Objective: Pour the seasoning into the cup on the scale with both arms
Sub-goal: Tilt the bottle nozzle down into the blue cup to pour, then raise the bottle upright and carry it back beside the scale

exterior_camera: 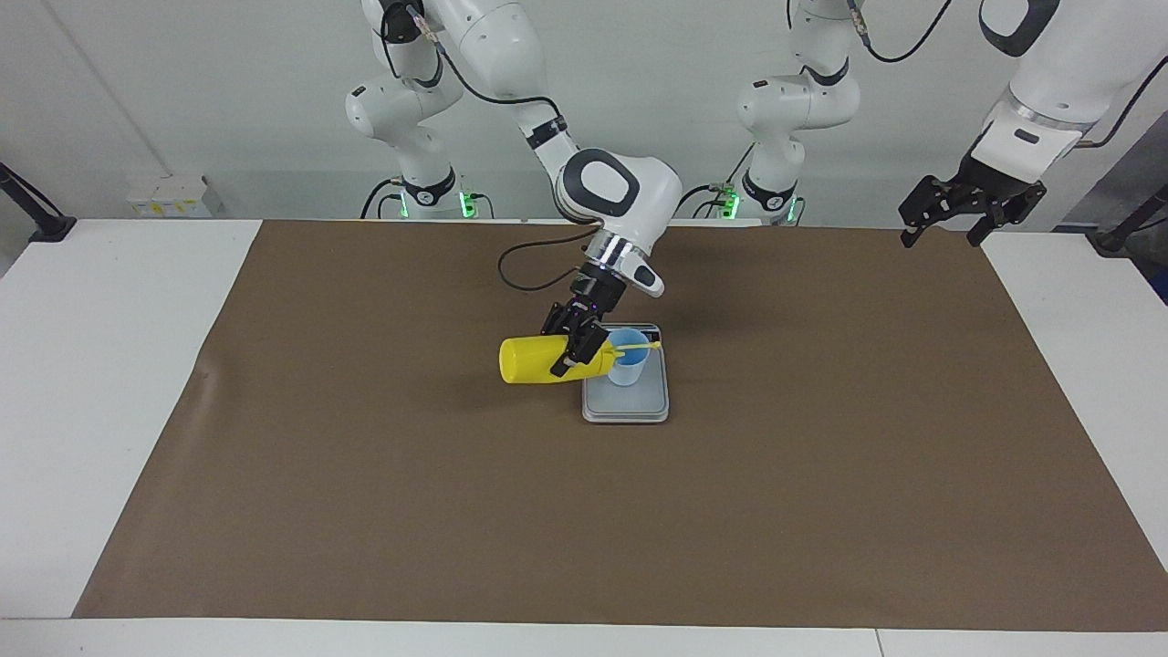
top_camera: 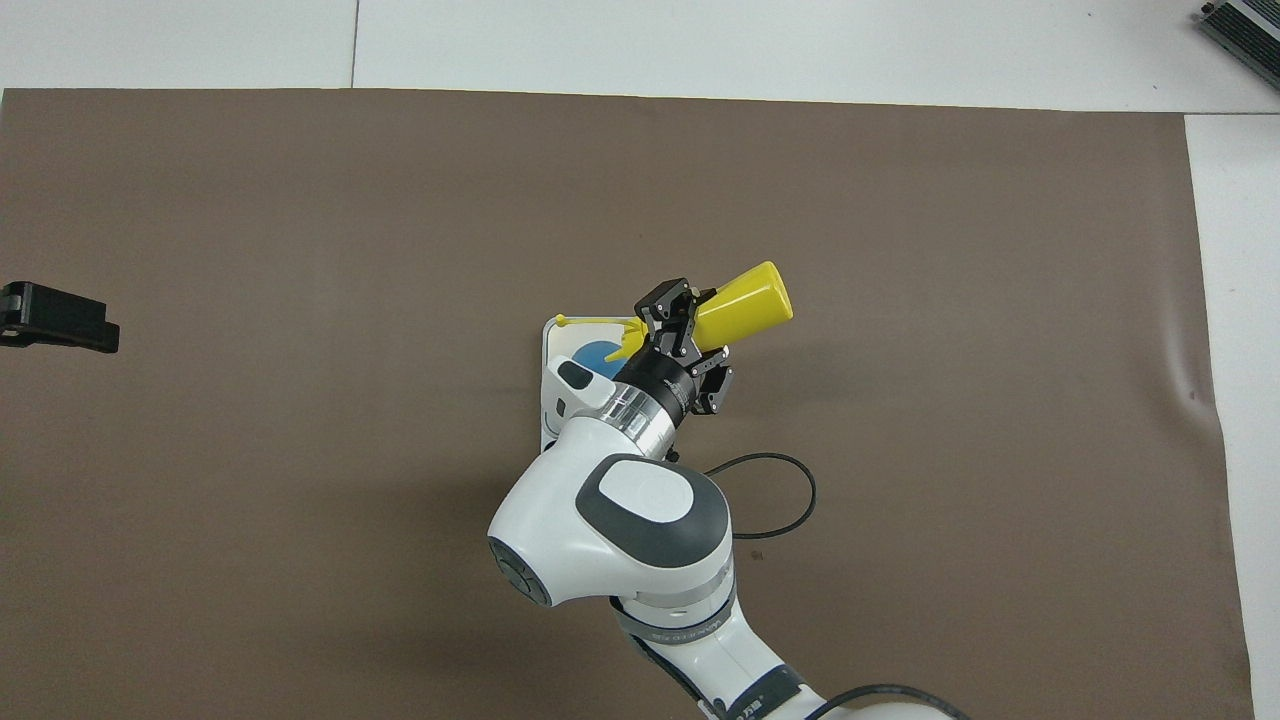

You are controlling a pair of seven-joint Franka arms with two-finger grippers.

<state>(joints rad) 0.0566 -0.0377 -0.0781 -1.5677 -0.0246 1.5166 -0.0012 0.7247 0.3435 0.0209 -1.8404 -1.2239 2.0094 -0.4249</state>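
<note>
The yellow seasoning (exterior_camera: 529, 360) (top_camera: 745, 300) bottle lies tipped on its side in the air. Its nozzle points into the light-blue cup (exterior_camera: 628, 367) (top_camera: 597, 353), and its thin cap strap (exterior_camera: 643, 349) (top_camera: 585, 320) reaches across the cup's rim. The cup stands on the silver-grey scale (exterior_camera: 625, 403) (top_camera: 549, 345) in the middle of the mat. My right gripper (exterior_camera: 573, 351) (top_camera: 685, 328) is shut on the bottle near its nozzle end. My left gripper (exterior_camera: 940, 237) (top_camera: 55, 318) waits open and empty, raised over the mat's edge at the left arm's end.
A brown mat (exterior_camera: 821, 456) covers most of the white table. A black cable loop (exterior_camera: 520, 274) (top_camera: 780, 490) hangs from my right arm, nearer to the robots than the scale.
</note>
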